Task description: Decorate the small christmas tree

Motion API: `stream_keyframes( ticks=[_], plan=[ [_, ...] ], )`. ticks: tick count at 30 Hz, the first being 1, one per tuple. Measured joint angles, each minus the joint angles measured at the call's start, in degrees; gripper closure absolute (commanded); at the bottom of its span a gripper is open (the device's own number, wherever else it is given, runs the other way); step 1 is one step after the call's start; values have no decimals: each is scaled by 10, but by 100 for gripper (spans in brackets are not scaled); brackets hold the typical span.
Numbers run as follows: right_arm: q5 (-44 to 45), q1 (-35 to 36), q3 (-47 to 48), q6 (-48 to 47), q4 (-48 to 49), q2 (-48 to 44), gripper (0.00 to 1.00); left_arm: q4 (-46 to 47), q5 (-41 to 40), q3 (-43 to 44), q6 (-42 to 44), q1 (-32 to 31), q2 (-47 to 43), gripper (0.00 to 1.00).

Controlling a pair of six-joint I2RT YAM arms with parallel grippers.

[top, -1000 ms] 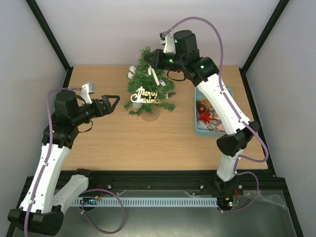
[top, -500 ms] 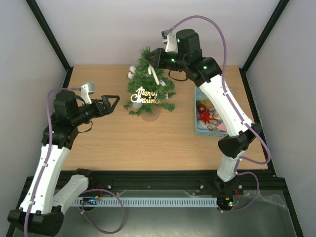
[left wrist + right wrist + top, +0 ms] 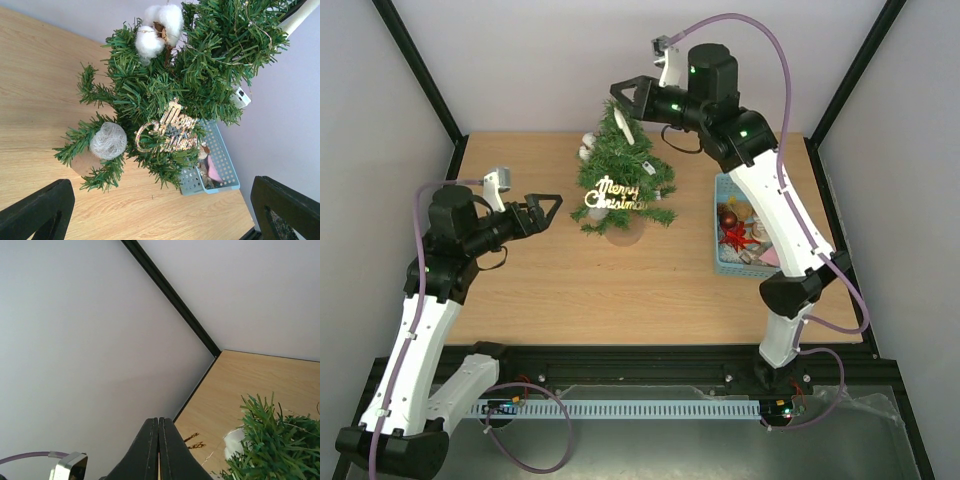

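The small christmas tree point(image 3: 620, 170) stands at the back middle of the table, also in the left wrist view point(image 3: 200, 65) and the right wrist view point(image 3: 275, 440). It carries a gold "Merry Christmas" sign point(image 3: 617, 193), cotton balls point(image 3: 160, 27) and a white woven ball point(image 3: 108, 141). My right gripper point(image 3: 617, 92) is raised over the treetop, shut point(image 3: 158, 422) on a thin thread; a white elongated ornament point(image 3: 624, 126) hangs below it against the top branches point(image 3: 299, 19). My left gripper point(image 3: 548, 207) is open and empty left of the tree point(image 3: 160, 200).
A light-blue basket point(image 3: 735, 270) with several ornaments sits right of the tree, under the right arm. A small white tag point(image 3: 648, 168) hangs on the tree's right side. Black frame posts and white walls close the table's back and sides.
My right gripper rose and shifted left, from beside the upper branches to above the treetop, lifting the white ornament with it. The left arm stayed still.
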Motion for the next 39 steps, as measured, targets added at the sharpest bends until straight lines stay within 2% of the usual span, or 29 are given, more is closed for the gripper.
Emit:
stream_keyframes(
  ticks=[24,39],
  plan=[
    [-2,11,19,-3,14,46,99,1,6,-1,0,0,0,1],
    [-7,31,43,-52,30,82,99,2,6,-1,0,0,0,1]
  ],
)
